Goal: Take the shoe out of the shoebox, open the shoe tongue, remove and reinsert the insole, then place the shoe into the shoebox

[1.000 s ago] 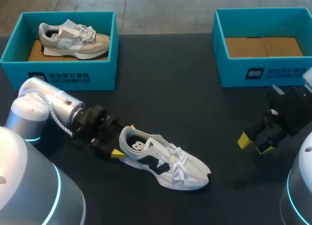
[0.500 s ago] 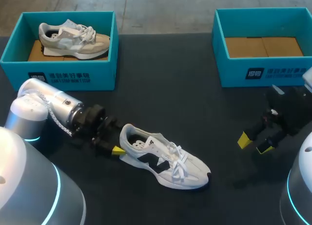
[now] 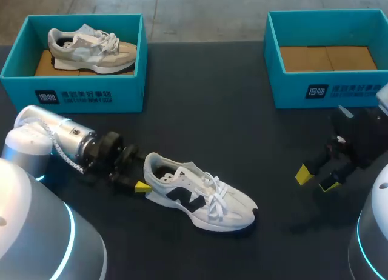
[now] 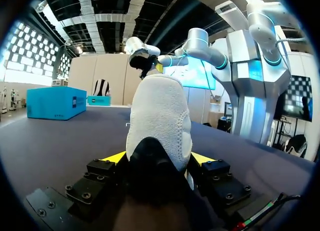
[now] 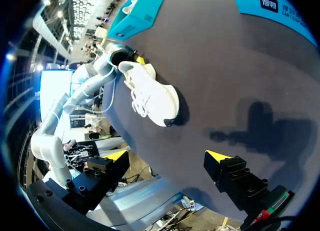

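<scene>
Unboxing looked done; tongue-opening came next.
Your left tool [image 4: 159, 161] clamped the heel of the white-and-black lace-up sneaker [image 3: 200, 196] on the dark worktop [image 3: 212, 110]; your right tool [image 3: 315, 178], spread wide, needed to reach the tongue.

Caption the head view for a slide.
Left pincer grips the white shoe by its heel on the table; right pincer hovers open, apart.
</scene>
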`<state>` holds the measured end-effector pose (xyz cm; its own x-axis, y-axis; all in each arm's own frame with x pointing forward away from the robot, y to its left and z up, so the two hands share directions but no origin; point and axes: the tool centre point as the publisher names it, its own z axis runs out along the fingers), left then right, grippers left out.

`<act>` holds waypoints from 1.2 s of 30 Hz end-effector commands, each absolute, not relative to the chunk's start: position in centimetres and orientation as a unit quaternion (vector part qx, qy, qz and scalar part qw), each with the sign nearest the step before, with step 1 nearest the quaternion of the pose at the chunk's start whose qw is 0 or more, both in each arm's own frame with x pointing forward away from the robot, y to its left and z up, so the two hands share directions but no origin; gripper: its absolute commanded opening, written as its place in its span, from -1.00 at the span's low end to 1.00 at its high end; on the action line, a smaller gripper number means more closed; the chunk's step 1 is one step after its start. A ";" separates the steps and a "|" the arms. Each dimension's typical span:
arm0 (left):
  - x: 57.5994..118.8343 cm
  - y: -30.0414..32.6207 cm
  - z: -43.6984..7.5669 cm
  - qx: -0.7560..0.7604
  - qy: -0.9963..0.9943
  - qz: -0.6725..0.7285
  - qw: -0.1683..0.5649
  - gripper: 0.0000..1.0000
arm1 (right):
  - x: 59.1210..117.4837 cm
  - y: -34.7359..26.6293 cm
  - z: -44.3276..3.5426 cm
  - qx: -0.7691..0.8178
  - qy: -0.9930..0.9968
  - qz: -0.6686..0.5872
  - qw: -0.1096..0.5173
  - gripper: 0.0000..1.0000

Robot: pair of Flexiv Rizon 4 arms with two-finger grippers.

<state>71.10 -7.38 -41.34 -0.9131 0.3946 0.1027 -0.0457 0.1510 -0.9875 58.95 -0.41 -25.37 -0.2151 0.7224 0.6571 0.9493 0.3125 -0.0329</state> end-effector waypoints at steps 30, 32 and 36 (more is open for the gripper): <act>69.7 -6.8 -40.7 -0.130 -0.746 0.634 0.159 0.66 | 58.9 -0.4 -25.4 -0.555 -0.755 -0.193 0.292 1.00; 69.8 -6.9 -40.7 -0.134 -0.746 0.632 0.163 1.00 | 58.9 -0.4 -25.4 -0.555 -0.755 -0.193 0.292 1.00; 70.0 -7.0 -40.6 -0.142 -0.743 0.632 0.169 1.00 | 58.9 -0.4 -25.4 -0.555 -0.755 -0.193 0.292 1.00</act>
